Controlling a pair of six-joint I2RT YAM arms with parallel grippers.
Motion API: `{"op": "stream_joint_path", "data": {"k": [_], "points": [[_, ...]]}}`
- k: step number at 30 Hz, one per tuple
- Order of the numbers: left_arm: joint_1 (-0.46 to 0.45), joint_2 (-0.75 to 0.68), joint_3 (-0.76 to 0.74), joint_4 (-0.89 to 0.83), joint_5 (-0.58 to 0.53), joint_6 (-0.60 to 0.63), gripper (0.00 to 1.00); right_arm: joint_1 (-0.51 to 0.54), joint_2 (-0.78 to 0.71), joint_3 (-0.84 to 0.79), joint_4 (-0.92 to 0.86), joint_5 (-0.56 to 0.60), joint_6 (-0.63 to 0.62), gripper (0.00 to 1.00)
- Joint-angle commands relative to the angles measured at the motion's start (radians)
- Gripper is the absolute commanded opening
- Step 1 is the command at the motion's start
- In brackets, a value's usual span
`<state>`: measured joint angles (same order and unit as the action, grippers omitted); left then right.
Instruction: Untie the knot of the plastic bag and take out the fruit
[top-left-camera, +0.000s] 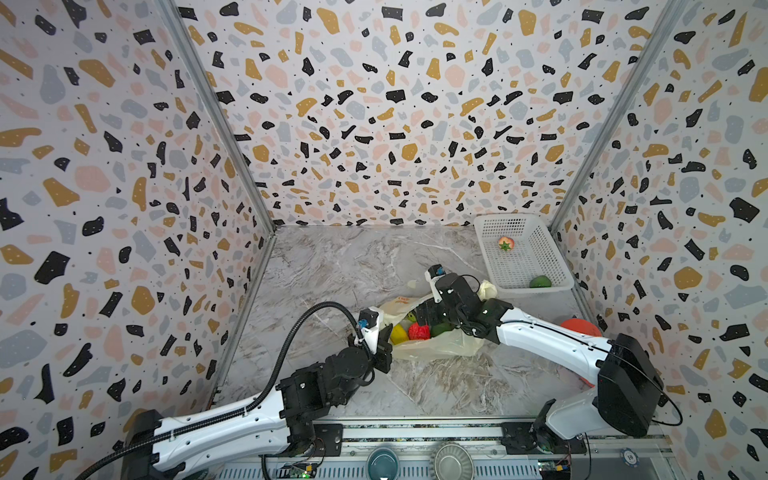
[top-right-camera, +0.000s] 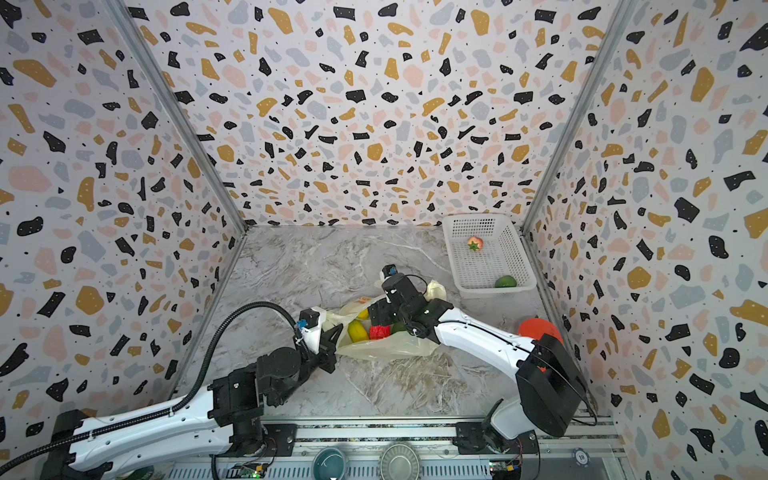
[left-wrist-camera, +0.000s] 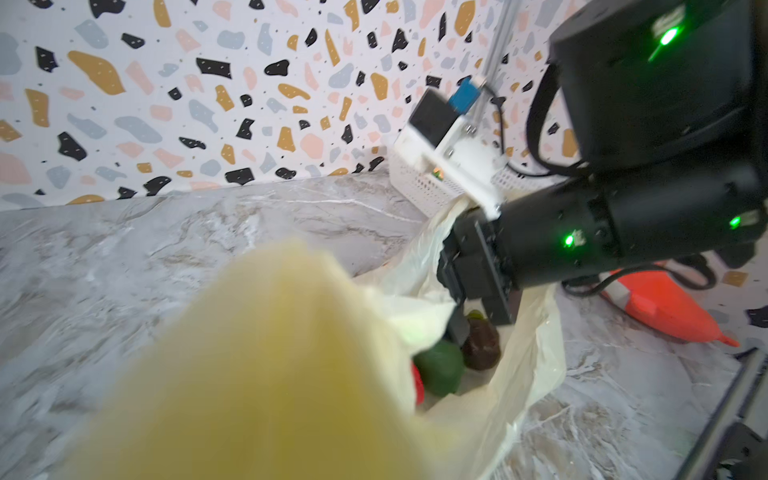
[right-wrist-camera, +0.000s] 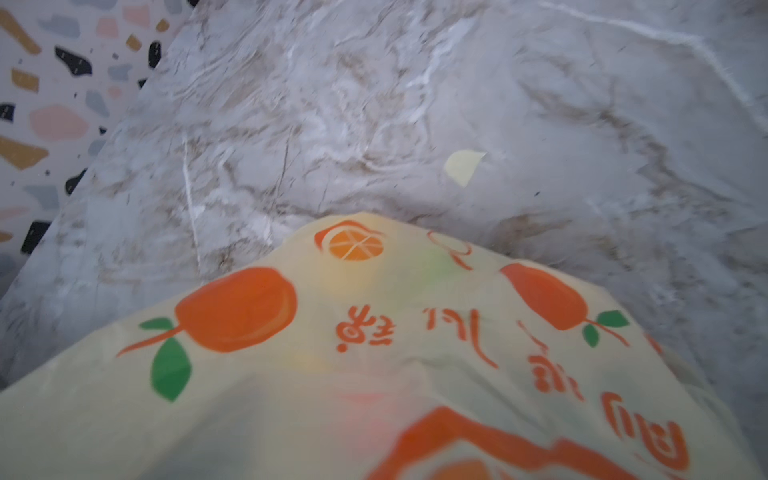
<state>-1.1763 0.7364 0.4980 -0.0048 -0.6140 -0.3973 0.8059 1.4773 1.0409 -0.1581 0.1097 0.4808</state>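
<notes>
The pale-yellow plastic bag (top-left-camera: 440, 347) (top-right-camera: 390, 347) lies mid-table with its mouth open; the knot is out of view. Inside it are a yellow fruit (top-left-camera: 398, 333), a red one (top-left-camera: 418, 331) and a green one (top-left-camera: 441, 329). My left gripper (top-left-camera: 384, 336) is shut on the bag's left rim, and the film (left-wrist-camera: 291, 353) hides its jaws in the left wrist view. My right gripper (left-wrist-camera: 478, 318) reaches into the mouth, fingers apart over a dark brown fruit (left-wrist-camera: 482, 343) next to the green fruit (left-wrist-camera: 440, 368). The printed bag film (right-wrist-camera: 374, 332) fills the lower half of the right wrist view.
A white perforated basket (top-left-camera: 519, 266) at the back right holds a pinkish fruit (top-left-camera: 505, 243) and a green one (top-left-camera: 540, 282). An orange-red object (top-left-camera: 579, 326) lies behind my right arm. A torn plastic scrap (top-left-camera: 411, 284) lies on the marble. Two bowls (top-left-camera: 382, 463) sit by the front rail.
</notes>
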Motion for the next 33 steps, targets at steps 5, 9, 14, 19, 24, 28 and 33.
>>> {"op": "stream_joint_path", "data": {"k": [5,9,14,19,24,28,33], "points": [[-0.007,0.036,0.016,-0.046,-0.164,-0.069,0.00,-0.046,0.032,0.039,0.044,0.060,-0.071,0.93],[-0.007,0.020,0.013,0.022,-0.142,-0.042,0.29,-0.006,0.002,0.009,0.014,0.041,-0.073,0.94],[-0.007,0.072,0.052,-0.005,-0.089,-0.026,0.80,0.019,-0.042,-0.034,0.013,0.026,-0.041,0.94],[0.004,0.145,0.083,-0.069,-0.151,-0.044,1.00,0.031,-0.059,-0.050,0.024,0.016,-0.030,0.94],[0.081,0.173,0.098,-0.077,-0.186,-0.070,1.00,0.042,-0.077,-0.070,0.029,0.015,-0.026,0.95],[0.155,0.182,0.083,-0.004,-0.128,-0.042,1.00,0.048,-0.099,-0.093,0.030,0.015,-0.022,0.95],[0.218,0.230,0.089,0.085,0.123,0.055,1.00,0.050,-0.129,-0.115,0.036,0.024,-0.014,0.95]]}}
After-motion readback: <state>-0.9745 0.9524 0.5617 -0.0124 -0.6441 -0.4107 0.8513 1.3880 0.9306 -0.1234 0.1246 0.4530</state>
